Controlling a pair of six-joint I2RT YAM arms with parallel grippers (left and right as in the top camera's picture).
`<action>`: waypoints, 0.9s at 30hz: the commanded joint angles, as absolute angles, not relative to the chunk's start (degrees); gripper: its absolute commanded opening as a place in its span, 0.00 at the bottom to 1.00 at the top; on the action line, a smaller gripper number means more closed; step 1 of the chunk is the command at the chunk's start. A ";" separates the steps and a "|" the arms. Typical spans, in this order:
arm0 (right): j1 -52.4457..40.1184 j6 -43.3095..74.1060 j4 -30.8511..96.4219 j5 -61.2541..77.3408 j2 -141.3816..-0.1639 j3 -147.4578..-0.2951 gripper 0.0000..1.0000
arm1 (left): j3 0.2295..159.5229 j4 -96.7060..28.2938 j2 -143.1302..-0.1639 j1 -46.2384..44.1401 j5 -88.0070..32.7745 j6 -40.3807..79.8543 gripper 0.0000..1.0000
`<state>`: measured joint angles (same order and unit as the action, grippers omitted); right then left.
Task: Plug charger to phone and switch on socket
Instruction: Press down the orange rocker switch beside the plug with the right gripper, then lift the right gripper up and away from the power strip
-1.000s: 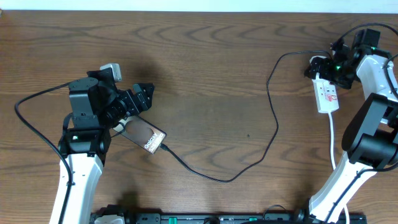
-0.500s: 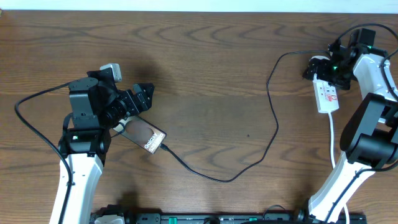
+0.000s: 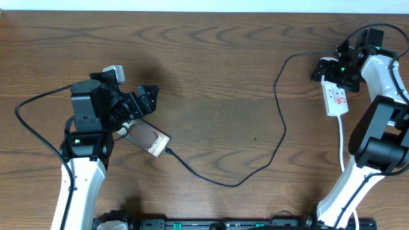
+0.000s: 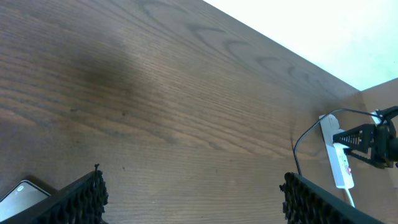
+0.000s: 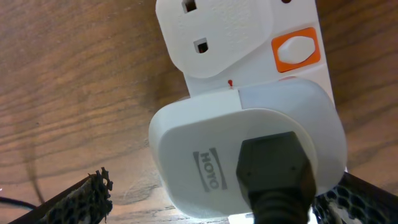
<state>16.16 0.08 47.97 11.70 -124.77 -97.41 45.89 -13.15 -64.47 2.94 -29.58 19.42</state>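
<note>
While the phone point(image 3: 151, 140) lies flat on the table point(image 3: 217, 57), the charger point(image 3: 255, 167) meets its end and loops off to the socket point(image 3: 335, 97), far right of the phone. My left gripper point(image 3: 149, 101) hangs open and empty beside the phone. My right gripper point(image 3: 324, 69), wide open, straddles the socket's plugged end.

Phone point(image 3: 150, 140) left, socket point(image 3: 335, 96) far right

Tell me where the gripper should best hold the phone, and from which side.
Grip the phone across its long edges, near the middle, probably from above: it lies flat and diagonal on the table, and the charger meets its lower-right short end, so avoid that end.
</note>
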 commanded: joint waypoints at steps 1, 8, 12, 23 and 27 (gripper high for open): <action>13.08 1.67 48.42 17.74 -125.91 -97.56 0.99 | 47.11 -13.26 -64.73 2.81 -28.84 18.41 0.87; 17.30 1.65 54.08 15.92 -125.91 -107.57 0.99 | 47.11 -13.93 -64.73 2.81 -28.84 18.44 0.87; 19.59 1.65 60.97 14.59 -125.91 -117.67 0.99 | 47.11 -14.13 -64.73 2.81 -28.84 18.41 0.87; 20.47 11.94 84.90 8.08 -125.89 -141.84 0.99 | 47.11 -14.33 -64.73 2.81 -28.86 18.44 0.87; 20.38 12.38 86.32 8.08 -125.91 -141.73 0.99 | 47.11 -14.33 -64.73 2.81 -28.86 18.44 0.87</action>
<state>20.51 9.28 85.89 8.99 -126.39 -141.12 45.89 -14.35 -64.51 2.94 -29.58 19.42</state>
